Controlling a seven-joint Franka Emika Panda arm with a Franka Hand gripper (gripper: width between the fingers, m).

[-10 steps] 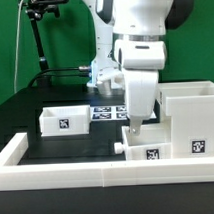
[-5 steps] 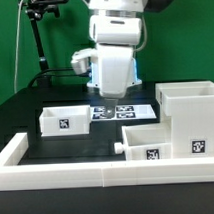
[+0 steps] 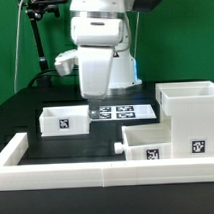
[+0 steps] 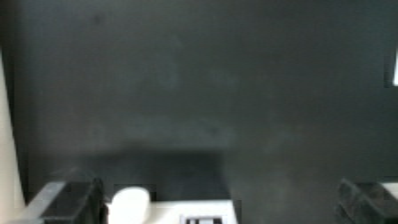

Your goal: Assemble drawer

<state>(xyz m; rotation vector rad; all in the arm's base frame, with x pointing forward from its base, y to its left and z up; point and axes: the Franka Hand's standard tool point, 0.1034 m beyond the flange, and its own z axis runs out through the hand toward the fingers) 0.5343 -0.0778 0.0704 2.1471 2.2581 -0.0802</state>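
Note:
The tall white housing (image 3: 191, 114) stands at the exterior view's right. One knobbed tray (image 3: 146, 146) lies against its front left side, knob toward the exterior view's left. The other tray (image 3: 63, 121) sits apart at the exterior view's left. My gripper (image 3: 96, 97) hangs in the air between them, above the table, holding nothing. In the wrist view my gripper (image 4: 217, 205) is open, with the dark fingers (image 4: 68, 203) far apart. A white knob (image 4: 128, 205) and a tagged white surface (image 4: 203, 214) show between them; I cannot tell which piece they belong to.
The marker board (image 3: 125, 112) lies flat behind the gripper. A low white border wall (image 3: 87, 176) runs along the front and up the exterior view's left side. A black camera stand (image 3: 35, 42) stands at the back left.
My gripper has risen from the tray beside the housing and moved toward the exterior view's left. The tray stays by the housing.

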